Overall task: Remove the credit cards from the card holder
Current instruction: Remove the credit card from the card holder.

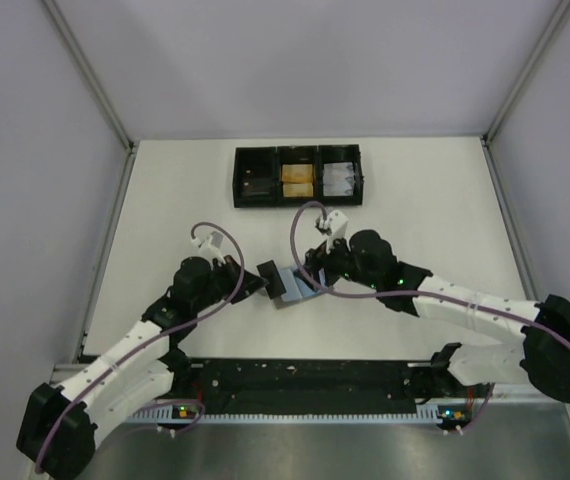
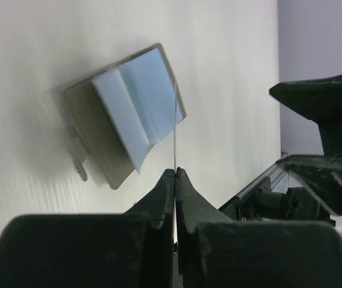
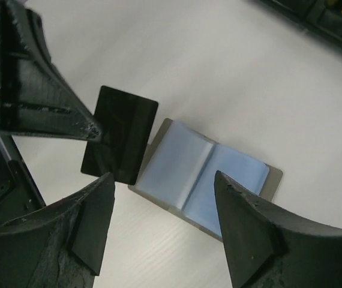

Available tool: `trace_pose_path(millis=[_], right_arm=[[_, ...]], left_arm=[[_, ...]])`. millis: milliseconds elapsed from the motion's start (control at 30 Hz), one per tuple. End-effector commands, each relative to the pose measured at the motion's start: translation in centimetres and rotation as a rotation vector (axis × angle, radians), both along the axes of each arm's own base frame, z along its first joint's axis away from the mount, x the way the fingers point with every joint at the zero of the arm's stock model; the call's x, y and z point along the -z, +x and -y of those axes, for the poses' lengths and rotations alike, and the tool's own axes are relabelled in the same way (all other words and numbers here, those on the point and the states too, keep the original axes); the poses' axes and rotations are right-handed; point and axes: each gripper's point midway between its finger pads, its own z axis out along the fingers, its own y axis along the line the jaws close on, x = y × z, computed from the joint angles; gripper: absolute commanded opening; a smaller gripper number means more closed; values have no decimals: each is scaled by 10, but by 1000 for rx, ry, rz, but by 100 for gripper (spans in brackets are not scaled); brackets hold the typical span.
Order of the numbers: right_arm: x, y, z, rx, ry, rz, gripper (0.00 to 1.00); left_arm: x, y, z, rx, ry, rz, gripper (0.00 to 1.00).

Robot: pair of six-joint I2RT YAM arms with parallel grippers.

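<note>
The card holder (image 1: pixel 295 287) lies open on the table between the two arms, grey outside and light blue inside (image 3: pixel 210 180). In the left wrist view it (image 2: pixel 96 135) shows with its small tab (image 2: pixel 78 165) at one edge. My left gripper (image 2: pixel 175 171) is shut on one credit card, seen edge-on as a thin line (image 2: pixel 175 126). In the right wrist view that card (image 3: pixel 120 135) looks dark and is held clear of the holder, at its left edge. My right gripper (image 3: pixel 164 179) is open and empty, its jaws hovering over the open holder.
A black three-compartment tray (image 1: pixel 237 180) stands at the back of the table, with dark, orange and clear items in its compartments. The right arm's body (image 2: pixel 327 108) is close on the right in the left wrist view. Walls enclose the table on three sides.
</note>
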Motion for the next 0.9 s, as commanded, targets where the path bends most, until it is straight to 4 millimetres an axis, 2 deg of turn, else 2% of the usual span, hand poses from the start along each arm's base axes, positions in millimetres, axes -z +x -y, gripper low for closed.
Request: trace_pose_path(millis=[0,233,400,600,700,867], right_arm=[[-17,-10,5,-39,-108,177,70],[-61,-56,-13,-261,50,142,75],[-84,-79,-20,-361,143,104,75],[-101,-101,-27,-483,232,79,73],[-110,-109,-31,-530,277,72,64],[-114,-114,-35,-565,294,67,35]], left_arm=[[-53,-2,13,120,-41,181,0],[-108,-40,34,491,-40,548,0],[-137,-53,33,564,-38,727,0],[-154,-67,35,651,-40,835,0],[-157,-68,35,660,-41,851,0],[-159,-69,36,672,-49,861,0]])
